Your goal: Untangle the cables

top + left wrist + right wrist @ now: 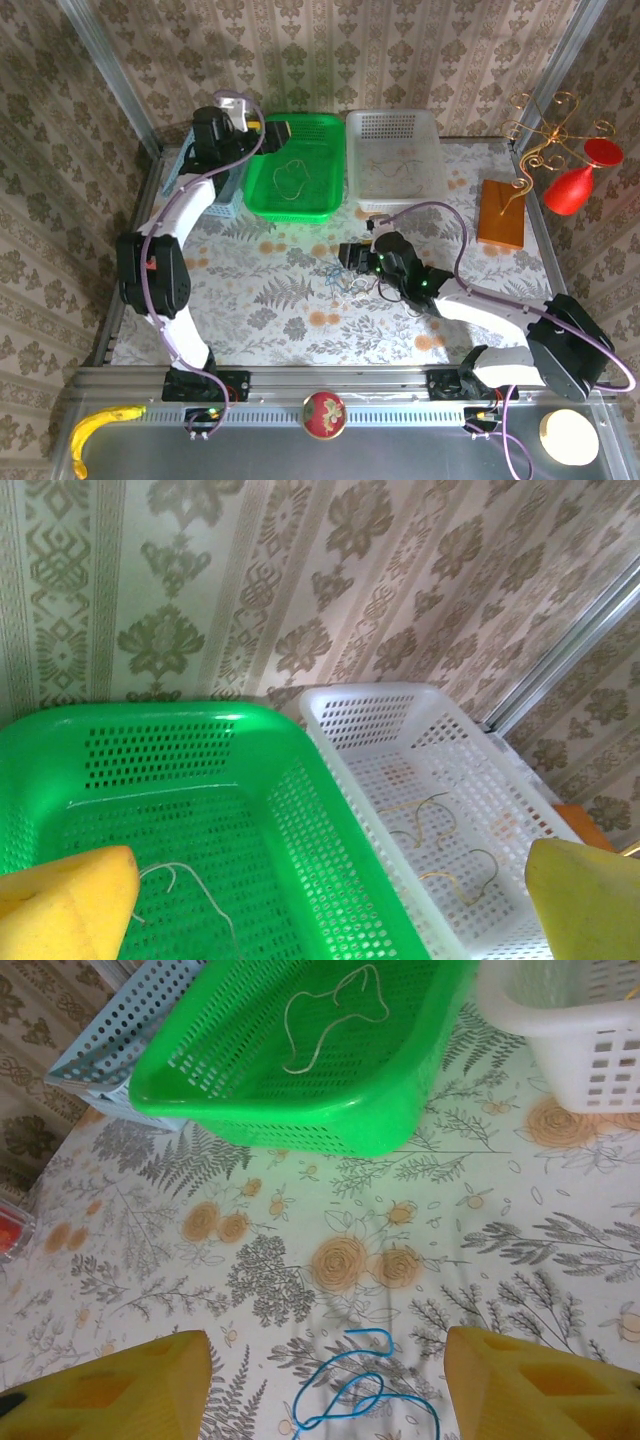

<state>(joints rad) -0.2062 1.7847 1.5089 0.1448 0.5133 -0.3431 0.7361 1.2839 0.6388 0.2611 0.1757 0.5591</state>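
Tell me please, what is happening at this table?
Two robot arms are untangling cables. The right pincer, open, hovers over a blue cable on the table. The left pincer, open, hangs over the green basket, where a whitish cable lies. Tan cables lie in the white basket.

The left arm [185, 212] rises from the near edge of the tabletop [260, 320] and reaches to the far left corner, its jaws held wide apart, yellow fingers [65, 905] well spread. The right arm [480, 312] bends in low over the middle, its jaws only partly open, pointing toward the left edge.
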